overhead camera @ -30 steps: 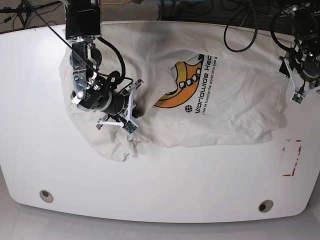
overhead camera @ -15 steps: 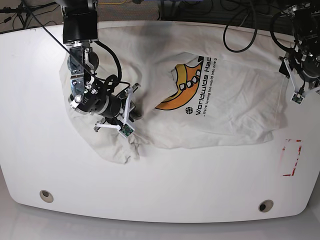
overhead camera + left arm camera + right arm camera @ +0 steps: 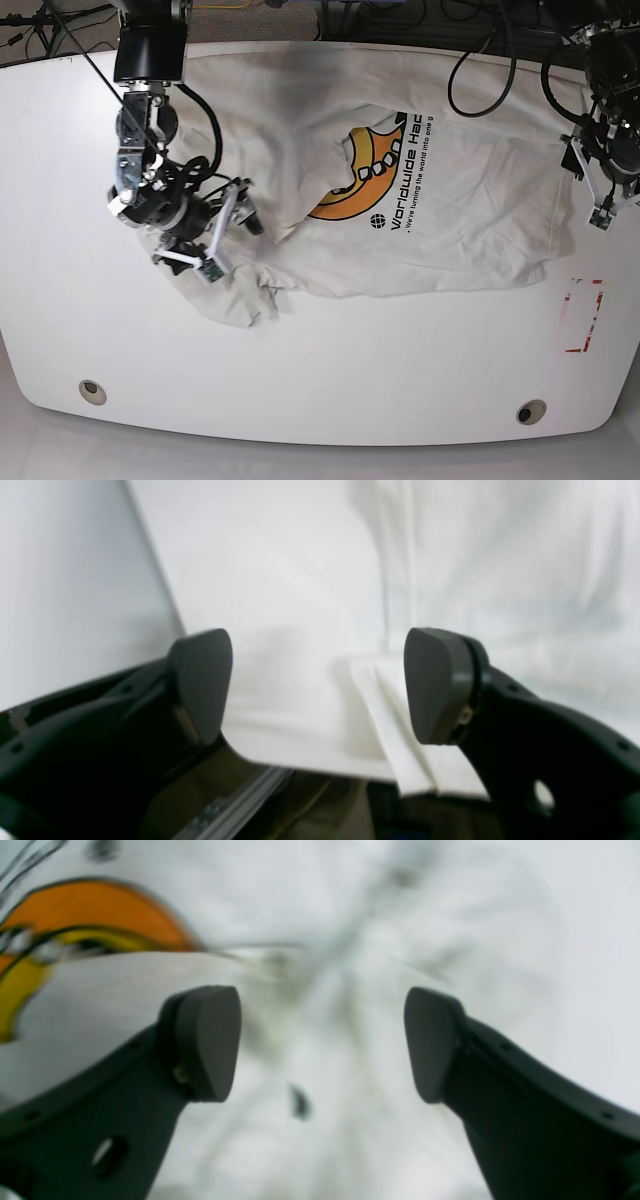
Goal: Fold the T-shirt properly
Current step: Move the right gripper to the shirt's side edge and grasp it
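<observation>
1. The right gripper (image 3: 232,232) is hovering over the T-shirt (image 3: 470,200) at about 9 o'clock on the table (image 3: 330,370), jaws standing wide apart, nothing between them; in the right wrist view the pads (image 3: 205,1040) are showing only blurred cloth in the gap.
2. Judging from that, it is sitting over the bunched sleeve end to work that side, with no grip on the cloth right now.
3. The left gripper (image 3: 600,190) is waiting at 3 o'clock by the shirt's far edge, jaws also spread apart and empty; the left wrist view is showing a folded hem edge (image 3: 400,730) lying just past the pads.
4. Likely it is staged there to pick up that edge for a fold; not touching it as far as I can tell.
5. The shirt is lying across the upper middle of the table, off-white, wrinkled, partly flat.
6. One flap is folded over the yellow-orange graphic (image 3: 370,165), hiding part of it; dark text is running beside it.
7. The 8 o'clock corner (image 3: 240,300) is crumpled in a lump, so the fold is looking far from tidy.
</observation>
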`<state>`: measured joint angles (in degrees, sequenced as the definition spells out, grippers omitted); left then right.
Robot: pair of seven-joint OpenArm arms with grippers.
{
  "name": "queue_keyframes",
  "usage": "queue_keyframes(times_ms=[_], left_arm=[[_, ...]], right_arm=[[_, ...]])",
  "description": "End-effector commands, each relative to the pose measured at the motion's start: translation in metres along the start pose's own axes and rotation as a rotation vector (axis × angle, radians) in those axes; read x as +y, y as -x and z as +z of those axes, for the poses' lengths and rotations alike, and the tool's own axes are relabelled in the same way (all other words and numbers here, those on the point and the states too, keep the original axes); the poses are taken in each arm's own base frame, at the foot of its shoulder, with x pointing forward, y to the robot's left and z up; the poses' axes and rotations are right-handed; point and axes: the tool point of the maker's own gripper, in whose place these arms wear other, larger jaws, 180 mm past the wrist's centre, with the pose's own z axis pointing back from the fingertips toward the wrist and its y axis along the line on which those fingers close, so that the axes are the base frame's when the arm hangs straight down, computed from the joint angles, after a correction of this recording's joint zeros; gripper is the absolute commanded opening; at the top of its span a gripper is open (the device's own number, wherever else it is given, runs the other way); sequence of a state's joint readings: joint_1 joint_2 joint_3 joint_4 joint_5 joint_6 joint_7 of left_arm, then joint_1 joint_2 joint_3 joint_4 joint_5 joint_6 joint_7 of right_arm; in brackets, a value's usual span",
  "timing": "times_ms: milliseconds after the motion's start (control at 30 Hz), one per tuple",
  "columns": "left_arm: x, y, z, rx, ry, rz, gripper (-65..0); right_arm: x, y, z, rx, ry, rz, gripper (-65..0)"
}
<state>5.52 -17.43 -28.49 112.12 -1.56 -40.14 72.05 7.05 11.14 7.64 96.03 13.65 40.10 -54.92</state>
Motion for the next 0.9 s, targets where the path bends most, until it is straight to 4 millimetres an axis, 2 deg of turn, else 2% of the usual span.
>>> queue_keyframes(times_ms=[0, 100, 267, 500, 767, 867], left_arm=[[0.013, -0.023, 0.004, -0.061, -0.030, 0.035, -14.6], [0.019, -0.035, 0.001, -0.084, -0.030, 0.061, -14.6], [0.021, -0.053, -0.008, -0.114, -0.003, 0.112, -14.6], [0.029, -0.072, -0.011, -0.145, 0.004, 0.141, -14.6], [0.032, -0.078, -0.011, -0.159, 0.003, 0.148, -14.6], [0.033, -0.078, -0.011, -0.160, 0.002, 0.149, -14.6]], right_arm=[[-0.032, -0.016, 0.015, -0.066, 0.077, -0.032, -16.2], [-0.059, -0.019, 0.021, -0.084, 0.127, -0.078, -16.0], [-0.100, -0.010, 0.022, -0.062, 0.186, -0.168, -16.0], [-0.143, -0.002, 0.003, -0.115, 0.208, -0.312, -16.0], [-0.176, 0.022, -0.013, -0.142, 0.216, -0.441, -16.0], [-0.176, 0.029, -0.019, -0.130, 0.205, -0.437, -16.0]])
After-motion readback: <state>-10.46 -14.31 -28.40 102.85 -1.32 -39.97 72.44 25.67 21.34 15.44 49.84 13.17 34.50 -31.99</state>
